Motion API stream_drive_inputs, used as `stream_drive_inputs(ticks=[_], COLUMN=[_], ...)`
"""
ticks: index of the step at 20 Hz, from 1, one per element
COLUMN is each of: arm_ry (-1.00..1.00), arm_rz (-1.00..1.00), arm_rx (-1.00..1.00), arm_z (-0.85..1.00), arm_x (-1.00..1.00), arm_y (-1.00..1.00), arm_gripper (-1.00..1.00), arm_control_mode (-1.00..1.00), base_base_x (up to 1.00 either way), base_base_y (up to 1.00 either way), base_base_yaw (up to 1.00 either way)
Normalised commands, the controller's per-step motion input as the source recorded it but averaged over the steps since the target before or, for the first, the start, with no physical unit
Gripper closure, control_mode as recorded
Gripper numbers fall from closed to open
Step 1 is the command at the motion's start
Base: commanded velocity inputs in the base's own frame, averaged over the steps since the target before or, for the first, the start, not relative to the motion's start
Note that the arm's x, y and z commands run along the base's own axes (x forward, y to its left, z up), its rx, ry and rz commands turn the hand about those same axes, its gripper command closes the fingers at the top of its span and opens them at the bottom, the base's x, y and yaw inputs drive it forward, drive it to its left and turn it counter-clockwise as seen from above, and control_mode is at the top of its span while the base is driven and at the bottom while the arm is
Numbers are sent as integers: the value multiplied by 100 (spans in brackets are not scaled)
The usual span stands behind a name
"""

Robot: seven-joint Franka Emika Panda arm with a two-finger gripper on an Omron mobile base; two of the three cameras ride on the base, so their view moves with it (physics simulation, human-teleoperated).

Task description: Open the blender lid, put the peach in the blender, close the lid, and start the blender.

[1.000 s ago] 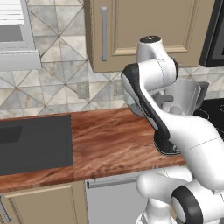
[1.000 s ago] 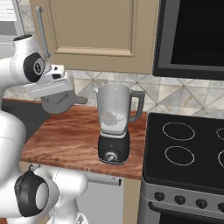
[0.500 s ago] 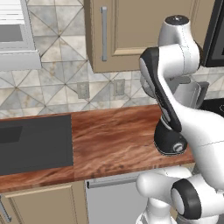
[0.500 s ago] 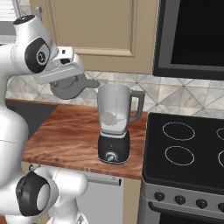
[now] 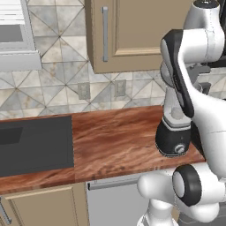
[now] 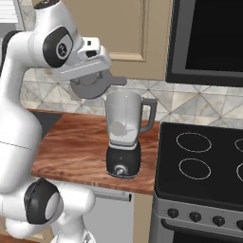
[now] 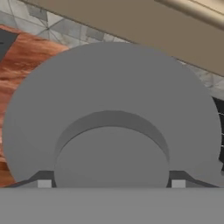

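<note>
My gripper (image 6: 96,72) is shut on the blender lid (image 6: 92,86), a dark grey disc held tilted in the air just up and left of the jar's open top. In the hand view the lid (image 7: 109,96) covers most of the picture, and its raised centre knob (image 7: 111,157) sits between my two fingertips (image 7: 44,183). The blender (image 6: 124,137) stands on the wooden counter by the stove, with its black base and round front knob facing me. A pale round shape inside the clear jar is the peach (image 6: 117,127). The blender base (image 5: 173,142) shows behind my arm.
A black stove (image 6: 204,161) lies right of the blender, under a dark microwave (image 6: 209,38). A dark sink (image 5: 35,145) is set into the counter's (image 5: 114,141) left part. Beige wall cabinets (image 5: 128,31) hang above, close over my hand.
My arm has risen and swung right, carrying the lid from over the counter's left part to just beside the jar's top. The blender has not moved.
</note>
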Motion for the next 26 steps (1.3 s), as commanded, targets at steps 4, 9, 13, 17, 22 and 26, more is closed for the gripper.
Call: stream_drive_inputs(ticks=[4, 9, 13, 17, 22, 26], arm_ry=[6, 19, 26, 23, 10, 8], arm_rz=[0, 0, 0, 0, 0, 0], arm_rx=[0, 0, 0, 0, 2, 1], arm_z=[17, -3, -12, -6, -28, -30], arm_x=[9, 13, 19, 13, 4, 0], arm_y=[-49, -23, -10, -17, -23, -9], arm_gripper=[100, 100, 100, 100, 100, 100], arm_control_mode=[-100, -100, -100, -100, -100, -100], base_base_x=[0, 0, 0, 0, 0, 0], base_base_y=[0, 0, 0, 0, 0, 0], base_base_yaw=[0, 0, 0, 0, 0, 0])
